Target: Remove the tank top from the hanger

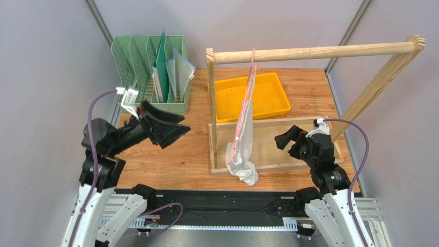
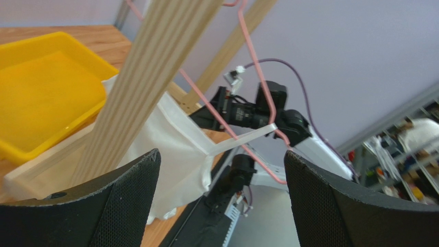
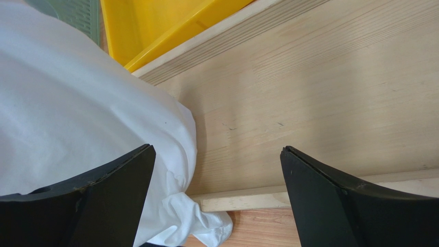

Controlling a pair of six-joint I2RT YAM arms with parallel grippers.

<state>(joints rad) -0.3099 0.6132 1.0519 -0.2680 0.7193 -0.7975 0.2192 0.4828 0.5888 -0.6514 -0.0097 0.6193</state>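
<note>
Left jaws: spread wide, nothing between them, held above the bench [image 1: 180,154] to the left of the wooden rail frame [image 1: 319,51] and well apart from the garment. They point toward the frame's left post. Right jaws: likewise spread wide and holding nothing, low over the frame's base board [image 1: 288,154], just to the right of the tank top [image 1: 245,141]. In the right wrist view the white cloth lies close beside the left finger [image 3: 77,206]; contact cannot be confirmed. The tank top is on the hanger [image 1: 246,98], whose hook sits over the top rail near the left post. The garment hangs down in a narrow drape, and its lower end is crumpled over the front edge of the base board, spilling onto the bench. The left wrist view shows one strap drawn taut across the pink wire. Behind the frame, a yellow tray [image 1: 263,98] rests on the bench. To its left, at the far left of the bench, stands a green rack [image 1: 129,56] holding upright flat items.
</note>
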